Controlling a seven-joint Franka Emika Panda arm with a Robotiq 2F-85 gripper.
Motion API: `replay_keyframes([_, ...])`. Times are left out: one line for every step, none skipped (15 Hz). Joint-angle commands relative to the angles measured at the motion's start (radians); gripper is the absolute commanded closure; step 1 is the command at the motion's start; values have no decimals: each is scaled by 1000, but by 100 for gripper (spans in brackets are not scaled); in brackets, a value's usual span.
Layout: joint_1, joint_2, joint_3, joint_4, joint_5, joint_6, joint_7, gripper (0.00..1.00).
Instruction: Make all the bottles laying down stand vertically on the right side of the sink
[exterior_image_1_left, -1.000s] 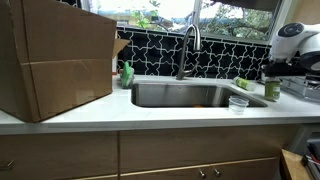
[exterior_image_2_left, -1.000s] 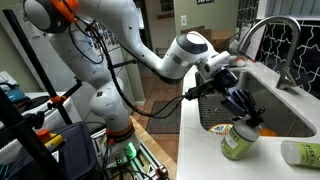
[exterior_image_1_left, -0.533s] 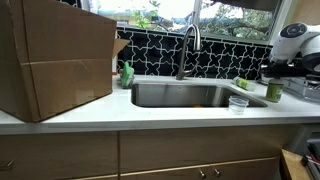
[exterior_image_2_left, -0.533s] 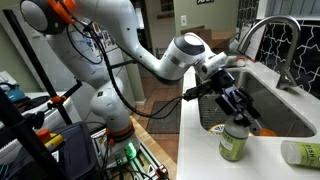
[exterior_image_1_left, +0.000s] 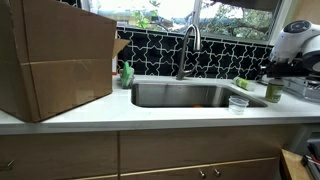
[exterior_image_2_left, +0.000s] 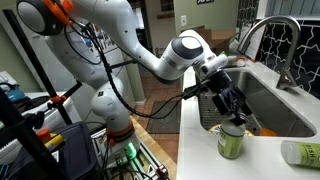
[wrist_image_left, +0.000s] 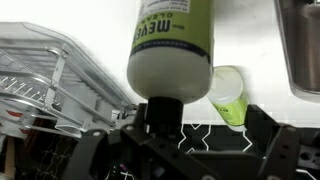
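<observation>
Sink (exterior_image_1_left: 160, 96): steel basin in the counter (exterior_image_1_left: 150, 114); contents unclear.
Cup (exterior_image_1_left: 238, 103): clear, at the sink's front edge, near its right end.
Lying bottle (exterior_image_1_left: 243, 84): on its side behind the cup.
Upright bottle (exterior_image_1_left: 273, 93): stood right of the cup, bare counter in front.
Claw (exterior_image_2_left: 233, 117): open around the upright bottle's cap.
Rack (wrist_image_left: 45, 80): beside that bottle.

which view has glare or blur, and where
In an exterior view the window is blown out; in the wrist view the bottle looms close, label text soft and cropped; in an exterior view the same bottle looks mildly soft, no glare.
</observation>
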Motion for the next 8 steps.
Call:
replay_keyframes([16,-68,-25,-37,145,5,-179,0])
replay_keyframes([14,-79,-23,-39,187,-2,-226,0])
replay_keyframes([12,-90,-18,-38,238,-20,-279,0])
replay_keyframes([11,-102,-15,-39,284,-26,-333,0])
replay_keyframes([9,-115,-10,-39,329,-37,-390,0])
replay_keyframes([4,-125,1,-35,372,-61,-436,0])
replay_keyframes([-4,-135,11,-30,403,-78,-475,0])
replay_keyframes([-11,-146,21,-25,428,-96,-507,0])
